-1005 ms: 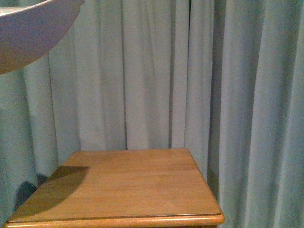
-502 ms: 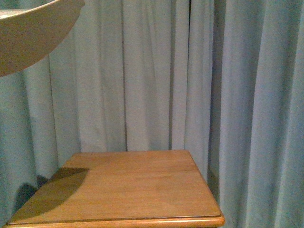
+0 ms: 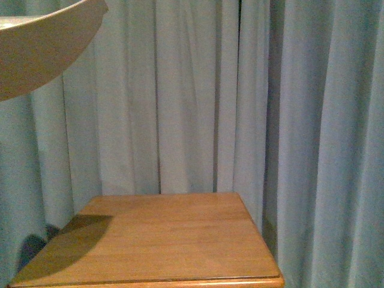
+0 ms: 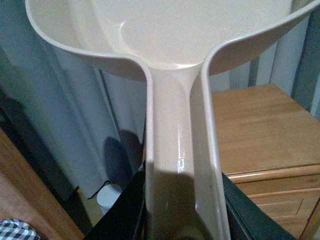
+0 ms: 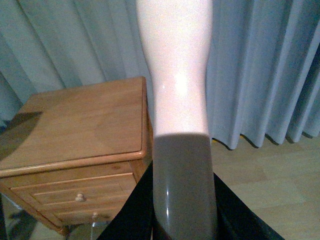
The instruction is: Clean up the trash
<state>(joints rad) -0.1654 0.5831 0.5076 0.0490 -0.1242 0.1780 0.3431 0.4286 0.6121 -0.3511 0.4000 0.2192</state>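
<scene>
**Both claws loaded, no trash in sight**

Your left claw [image 4: 181, 202] pinches the scoop [image 4: 200, 30] by its stem between black jaws. Your right claw [image 5: 182, 200] is clamped on a pale pink handle [image 5: 175, 75] whose far end runs out of view. The scoop hangs high by the curtain [image 3: 192, 90], left of the tabletop [image 3: 168, 240]. You cannot see the trash anywhere: not on the wood, nor in the part of the bowl that shows. If the wad lies in the bowl's hidden end, a tilt would likely spill it. A wide swing could snag the curtain.
</scene>
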